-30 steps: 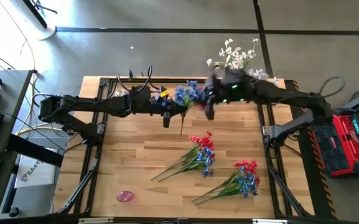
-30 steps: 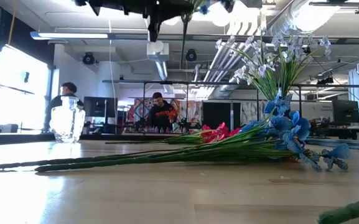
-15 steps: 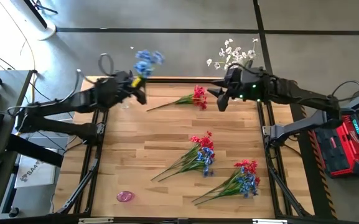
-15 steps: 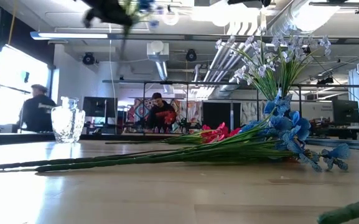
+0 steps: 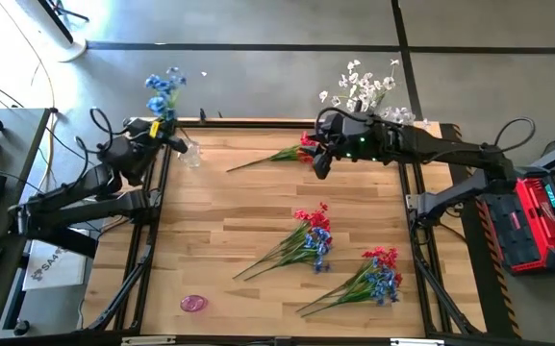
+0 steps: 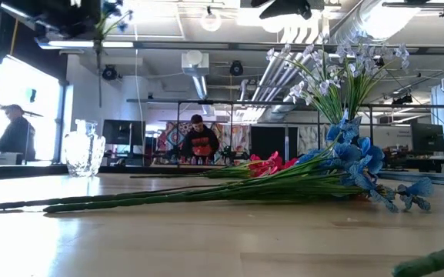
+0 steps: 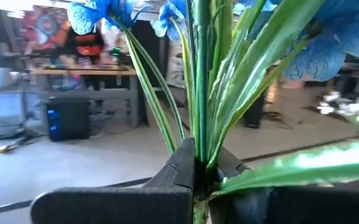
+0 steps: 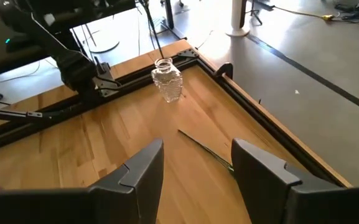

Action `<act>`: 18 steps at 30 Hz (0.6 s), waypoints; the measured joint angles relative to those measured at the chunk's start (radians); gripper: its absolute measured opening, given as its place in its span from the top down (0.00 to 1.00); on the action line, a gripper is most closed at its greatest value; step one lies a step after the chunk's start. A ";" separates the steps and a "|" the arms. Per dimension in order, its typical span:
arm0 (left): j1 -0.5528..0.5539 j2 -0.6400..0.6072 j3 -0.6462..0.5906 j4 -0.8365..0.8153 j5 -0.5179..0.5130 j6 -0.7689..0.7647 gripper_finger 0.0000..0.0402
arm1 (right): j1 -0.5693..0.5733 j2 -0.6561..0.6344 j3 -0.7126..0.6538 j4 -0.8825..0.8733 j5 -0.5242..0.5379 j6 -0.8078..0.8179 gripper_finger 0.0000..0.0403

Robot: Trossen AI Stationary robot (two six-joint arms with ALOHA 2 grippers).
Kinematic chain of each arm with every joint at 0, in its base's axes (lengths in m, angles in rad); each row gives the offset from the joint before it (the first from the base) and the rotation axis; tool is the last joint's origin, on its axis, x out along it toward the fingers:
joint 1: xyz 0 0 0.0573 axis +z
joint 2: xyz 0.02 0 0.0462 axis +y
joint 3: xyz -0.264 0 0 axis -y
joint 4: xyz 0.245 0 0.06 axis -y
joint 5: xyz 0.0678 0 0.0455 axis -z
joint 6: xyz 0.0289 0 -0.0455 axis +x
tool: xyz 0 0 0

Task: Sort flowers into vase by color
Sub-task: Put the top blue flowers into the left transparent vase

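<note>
Two hands work the bench [image 5: 258, 207]: the left hand [image 5: 166, 137], clamped on a blue flower spray [image 5: 163, 88], hovers by the glass vase [image 5: 189, 154] at 10 o'clock, while the right hand [image 5: 321, 160], fingers parted and empty, hangs beside a red spray [image 5: 296, 149] at 12 o'clock; the letters "SA" are legible on the white box at the left.

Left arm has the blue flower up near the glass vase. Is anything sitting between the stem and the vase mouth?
Nothing visible does. The left gripper, shut on the blue flower, holds it at the table's far left corner by the empty glass vase. The red flower lies off to the side.
</note>
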 joint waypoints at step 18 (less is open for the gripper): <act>0.234 -0.050 -0.204 -0.028 0.056 -0.174 0.93 | -0.035 0.039 0.000 0.055 -0.073 0.037 0.54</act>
